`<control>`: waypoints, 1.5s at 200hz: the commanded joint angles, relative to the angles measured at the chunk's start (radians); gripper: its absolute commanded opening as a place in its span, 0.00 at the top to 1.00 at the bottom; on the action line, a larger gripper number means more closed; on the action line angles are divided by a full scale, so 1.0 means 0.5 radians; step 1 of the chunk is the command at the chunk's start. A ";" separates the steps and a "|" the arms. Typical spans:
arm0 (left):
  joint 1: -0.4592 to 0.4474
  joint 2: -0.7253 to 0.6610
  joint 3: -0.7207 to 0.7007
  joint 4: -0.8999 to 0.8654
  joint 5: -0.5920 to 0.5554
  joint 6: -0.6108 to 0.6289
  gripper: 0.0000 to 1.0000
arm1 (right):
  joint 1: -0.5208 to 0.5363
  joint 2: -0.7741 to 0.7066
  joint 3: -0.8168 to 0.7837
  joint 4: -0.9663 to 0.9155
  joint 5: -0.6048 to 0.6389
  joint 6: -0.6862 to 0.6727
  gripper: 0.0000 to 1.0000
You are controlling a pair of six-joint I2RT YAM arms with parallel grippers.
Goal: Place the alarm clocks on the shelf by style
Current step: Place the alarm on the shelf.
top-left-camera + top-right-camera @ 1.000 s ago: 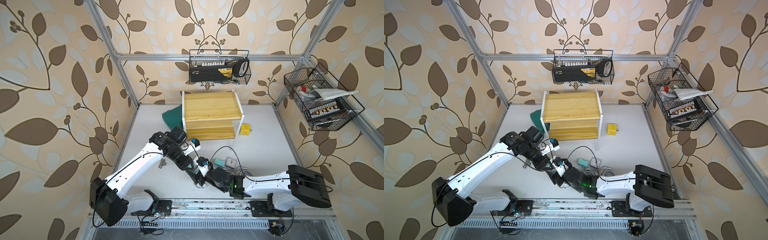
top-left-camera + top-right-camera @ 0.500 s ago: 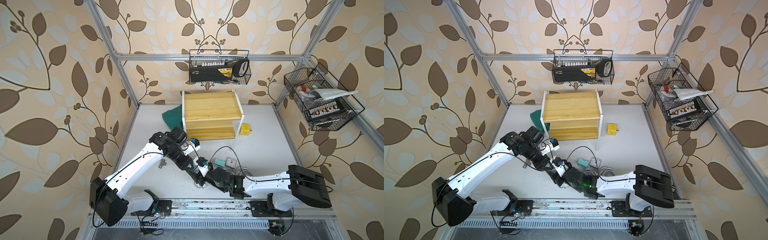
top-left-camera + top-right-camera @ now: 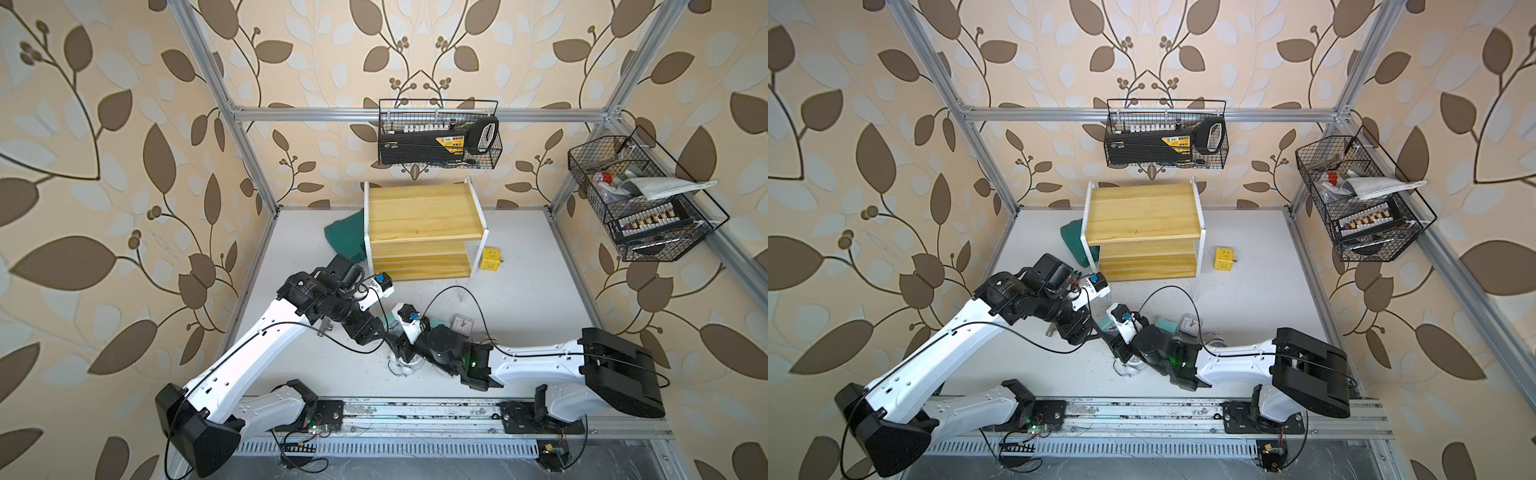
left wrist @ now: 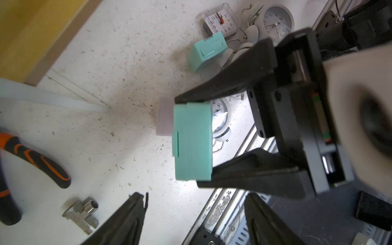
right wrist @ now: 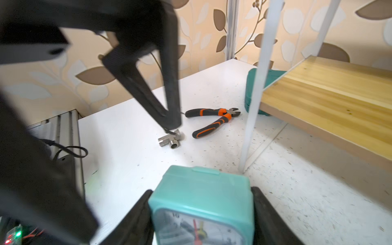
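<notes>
My right end effector is pinching the teal clock across its two side faces. The dial is turned back toward the wrist, and the clock is held clear of the counter near the middle of the front edge. My left end effector is spread wide just beside it with nothing between its fingers, so the clock rides on the right arm alone.

What I steer by is the line to the shelf. It stands at the middle of the far edge, its boards running along that edge and its open side facing the front edge. From the held clock it lies toward the far edge and a little toward the right. Both boards look bare in both top views. The clock is near enough square that I read no long axis to line up; I judge it only needs its base level with a board.

The right arm has the grip, so it goes. The left wrist sits close to that line, by the shelf's left front corner, so I would pull the left arm toward the left edge first. A second teal clock, a lilac clock, a clear-cased clock and a white twin-bell clock lie on the counter, beneath the held one and toward the right edge.
</notes>
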 commanded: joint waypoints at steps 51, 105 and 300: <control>0.243 -0.174 -0.063 0.208 -0.084 0.133 0.21 | -0.219 -0.051 0.288 -0.129 0.189 0.056 0.57; 0.391 -0.135 -0.098 0.341 0.034 0.084 0.20 | -0.326 0.152 0.448 0.153 0.298 0.079 0.57; 0.467 -0.210 -0.175 0.361 0.120 0.011 0.20 | -0.448 0.909 0.951 0.517 0.526 0.008 0.50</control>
